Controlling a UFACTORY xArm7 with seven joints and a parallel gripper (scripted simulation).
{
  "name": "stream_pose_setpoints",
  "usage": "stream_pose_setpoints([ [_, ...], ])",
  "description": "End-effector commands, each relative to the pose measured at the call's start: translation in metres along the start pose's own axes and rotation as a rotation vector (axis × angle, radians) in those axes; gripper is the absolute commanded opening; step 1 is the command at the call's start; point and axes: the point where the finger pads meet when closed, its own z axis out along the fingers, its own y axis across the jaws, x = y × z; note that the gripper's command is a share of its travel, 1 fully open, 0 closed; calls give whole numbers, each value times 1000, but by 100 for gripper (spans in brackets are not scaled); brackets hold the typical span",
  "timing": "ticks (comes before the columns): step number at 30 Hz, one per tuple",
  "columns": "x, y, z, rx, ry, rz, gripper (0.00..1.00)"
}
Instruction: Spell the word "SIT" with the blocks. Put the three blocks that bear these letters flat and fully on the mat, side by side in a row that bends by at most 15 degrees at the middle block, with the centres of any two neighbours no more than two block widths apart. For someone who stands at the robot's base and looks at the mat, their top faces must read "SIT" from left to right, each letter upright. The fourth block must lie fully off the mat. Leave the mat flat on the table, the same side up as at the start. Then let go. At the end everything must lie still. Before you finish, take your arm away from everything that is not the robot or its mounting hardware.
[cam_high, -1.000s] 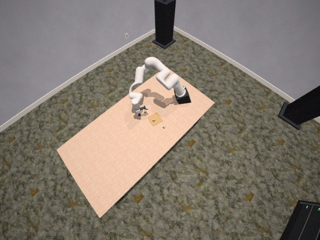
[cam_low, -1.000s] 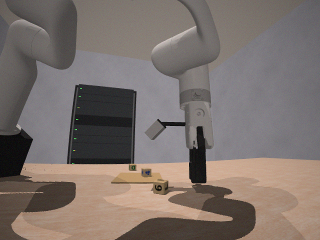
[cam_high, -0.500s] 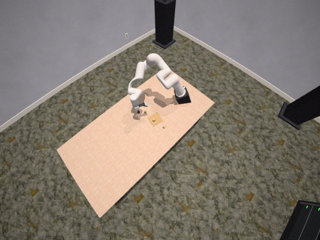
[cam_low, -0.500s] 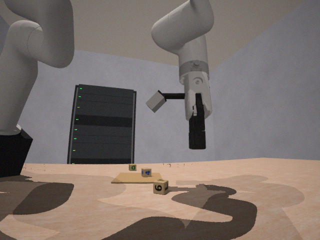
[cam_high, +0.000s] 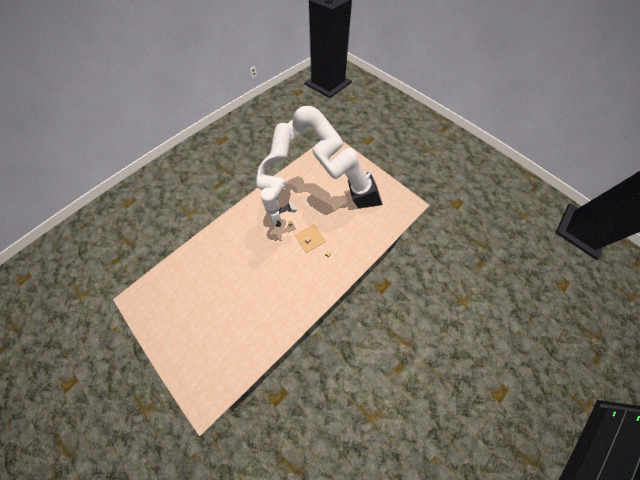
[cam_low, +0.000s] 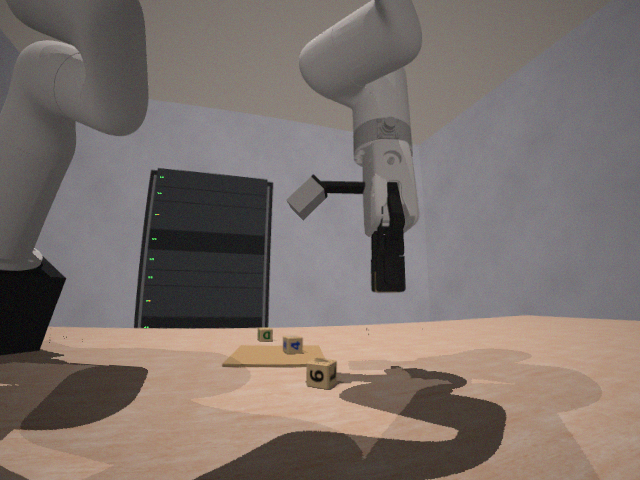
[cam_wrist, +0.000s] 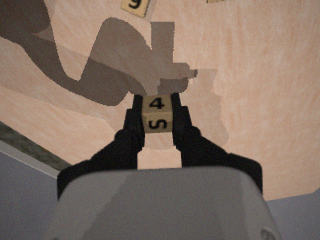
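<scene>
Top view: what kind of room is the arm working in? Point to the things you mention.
Possibly a server room or lab: a dark rack with green lights (cam_high: 584, 439) (cam_low: 206, 211), black tower-like units (cam_high: 329, 49) (cam_high: 610, 217), and a wall outlet (cam_high: 253, 71).

I have raised my gripper (cam_high: 278, 223) (cam_low: 388, 289) (cam_wrist: 157, 105) from just above the tabletop (cam_high: 232, 289) (cam_low: 465, 341) (cam_wrist: 265, 100) to well clear of it, my forearm rising too.
</scene>
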Motion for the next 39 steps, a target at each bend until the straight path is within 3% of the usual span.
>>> stream_pose_setpoints([
  [1, 9, 17, -1, -3, 1, -139, 21],
  [39, 87, 112, -1, -8, 8, -1095, 21],
])
